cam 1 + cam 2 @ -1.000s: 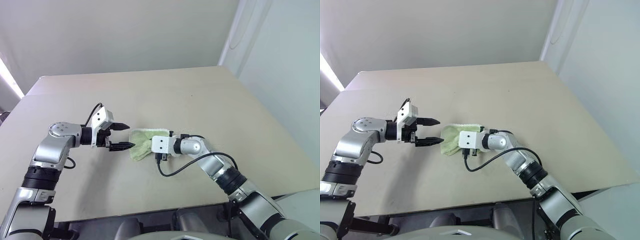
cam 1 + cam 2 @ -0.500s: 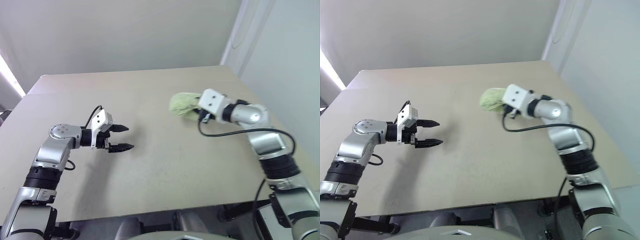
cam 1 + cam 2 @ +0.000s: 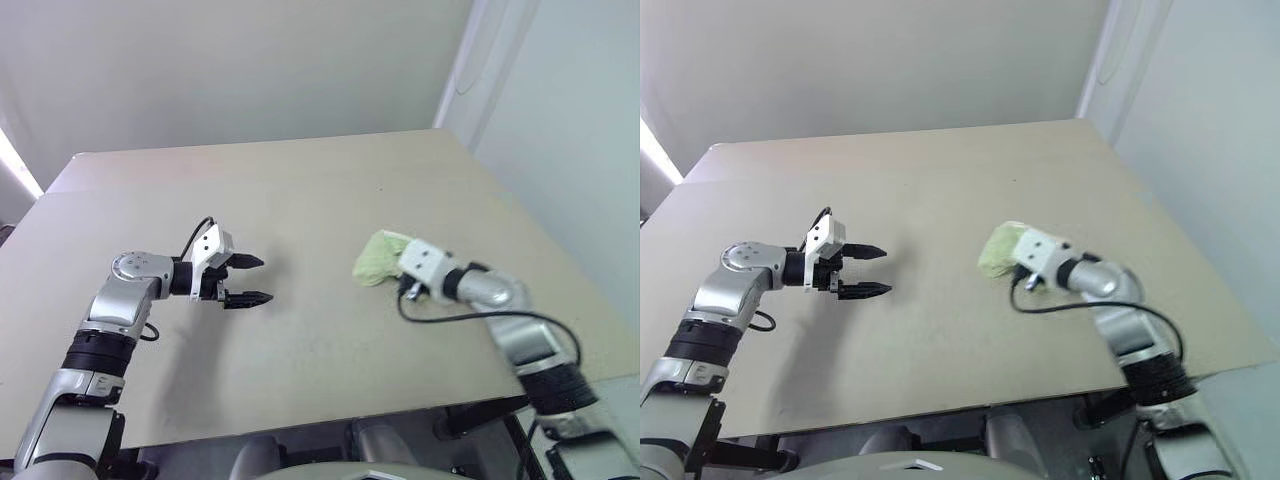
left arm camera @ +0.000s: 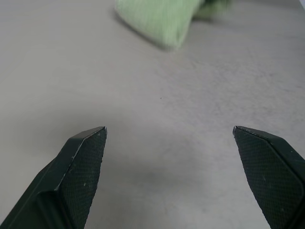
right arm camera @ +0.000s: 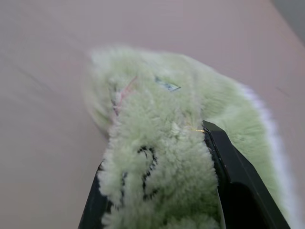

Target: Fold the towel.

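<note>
While the left gripper [image 3: 252,281] hangs just over the beige tabletop [image 3: 300,180] with its two black fingers spread wide and nothing between them, the right gripper [image 5: 157,157] is clamped on the towel [image 3: 378,257], a light yellow-green piece of fluffy terry cloth gathered into a loose bundle. In the head views that bundle sits at the right half of the table, bulging out past the white block of the right wrist, and whether its underside touches the surface or hangs just above it cannot be told. From the right wrist view the pile fills the gap between the two black fingers [image 5: 236,176]; a white stitched edge runs along one side of the cloth, and a dark embroidered squiggle (the mark, partly buried in the fluff) shows near the finger on the other side. A small pale tag-like patch lies farther along the fabric. The left wrist view looks along the two textured fingertips [image 4: 86,167] toward the green towel, which lies well apart from them across bare table. The two grippers point roughly toward each other, with open table between them.
</note>
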Robot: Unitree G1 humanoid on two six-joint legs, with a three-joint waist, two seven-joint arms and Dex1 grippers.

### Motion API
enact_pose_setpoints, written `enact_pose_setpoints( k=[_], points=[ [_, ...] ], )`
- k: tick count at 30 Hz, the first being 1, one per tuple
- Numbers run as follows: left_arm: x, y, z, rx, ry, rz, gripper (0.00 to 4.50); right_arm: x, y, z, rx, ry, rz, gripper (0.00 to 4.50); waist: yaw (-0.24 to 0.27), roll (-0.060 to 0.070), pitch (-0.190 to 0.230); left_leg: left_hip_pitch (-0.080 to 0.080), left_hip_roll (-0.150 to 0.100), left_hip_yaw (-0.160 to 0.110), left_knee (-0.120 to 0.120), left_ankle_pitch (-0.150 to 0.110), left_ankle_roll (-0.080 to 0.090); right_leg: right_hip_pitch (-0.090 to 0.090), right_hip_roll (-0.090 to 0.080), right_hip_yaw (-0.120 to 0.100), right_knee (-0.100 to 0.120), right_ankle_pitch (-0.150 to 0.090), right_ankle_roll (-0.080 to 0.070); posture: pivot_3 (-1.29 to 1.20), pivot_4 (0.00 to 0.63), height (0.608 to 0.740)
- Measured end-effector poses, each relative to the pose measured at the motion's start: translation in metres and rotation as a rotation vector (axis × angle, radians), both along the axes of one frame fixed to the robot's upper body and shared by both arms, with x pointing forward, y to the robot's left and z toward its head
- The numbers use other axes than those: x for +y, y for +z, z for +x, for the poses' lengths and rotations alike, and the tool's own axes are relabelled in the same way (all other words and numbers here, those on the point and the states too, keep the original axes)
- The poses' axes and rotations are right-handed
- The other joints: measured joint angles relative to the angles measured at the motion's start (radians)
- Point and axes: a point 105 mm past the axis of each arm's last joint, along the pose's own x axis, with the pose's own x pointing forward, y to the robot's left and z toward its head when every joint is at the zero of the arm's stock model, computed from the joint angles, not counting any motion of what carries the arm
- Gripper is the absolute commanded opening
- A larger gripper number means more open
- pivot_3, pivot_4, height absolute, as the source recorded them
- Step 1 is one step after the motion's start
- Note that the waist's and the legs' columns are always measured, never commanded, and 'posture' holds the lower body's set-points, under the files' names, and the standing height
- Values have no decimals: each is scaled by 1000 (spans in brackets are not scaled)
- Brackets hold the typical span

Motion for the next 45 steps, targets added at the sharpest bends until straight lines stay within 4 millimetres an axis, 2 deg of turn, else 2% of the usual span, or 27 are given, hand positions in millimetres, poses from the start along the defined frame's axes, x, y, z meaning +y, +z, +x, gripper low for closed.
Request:
enact_pose_setpoints(
  k=[2, 6, 12, 21, 29, 33, 38, 41, 43, 45],
  points=[
    [0, 0, 0, 0, 0, 1, 4500, 9, -3, -5, -3, 27, -19, 1228, 2, 0, 0, 0, 0, 0, 1, 0, 0, 1, -1, 0, 0, 0, 0, 0, 0, 712],
    [1, 0, 0, 0, 0, 5, 4500, 8, -7, -7, 9, 29, -35, 1228, 3, -1, 0, -1, -1, 0, 1, 0, 0, 1, -1, 0, -1, 0, 0, 0, 0, 712],
    [1, -1, 0, -3, -2, 18, 4500, -8, -12, -1, 7, -25, -92, 1228, 1, -1, 0, 0, -1, 0, 1, 0, 0, 1, -1, 0, -1, 0, 0, 0, 0, 712],
    [1, -1, 1, -4, 0, 24, 4500, -30, -10, 9, -3, -84, -136, 1228, 2, -1, 0, 0, -1, 0, 1, 0, 0, 1, -1, 0, -1, 0, 0, 0, 0, 712],
    [-1, 0, 3, -8, -2, 22, 4500, -33, -6, 14, 6, -124, -83, 1228, 2, -1, 0, 0, -1, 0, 1, 0, 0, 1, -1, 0, -1, 0, 0, 0, 0, 712],
    [-2, -1, 3, -9, -2, 22, 4500, -39, 13, 25, -19, -171, -21, 1228, 1, -1, 0, 0, -1, 0, 1, 0, 0, 1, -1, 0, -1, 0, 0, 0, 0, 712],
    [-3, -2, 4, -7, 0, 20, 4500, -56, 63, 46, -137, -242, 53, 1228, 1, 0, 0, 0, -1, 0, 1, 0, 0, 1, -1, 0, -1, 0, 0, 0, 0, 712],
    [-3, -1, 4, -9, 0, 18, 4500, -75, 86, 53, -203, -264, 3, 1228, 2, 0, 0, -1, -1, 0, 1, 0, 0, 1, -1, 0, -2, 0, 0, 0, 0, 712],
    [-2, -1, 4, -7, 3, 19, 4500, -92, 93, 53, -239, -261, -86, 1228, 4, 0, 0, -1, -1, 0, 0, 0, 0, 1, -1, 0, -2, 0, 1, 0, 0, 712],
    [-2, -1, 4, -7, 4, 19, 4500, -99, 95, 53, -250, -250, -132, 1228, 2, 0, 0, -1, -1, 0, 0, 0, 0, 1, -1, 0, -2, 0, 1, 0, 0, 712]
  ],
)
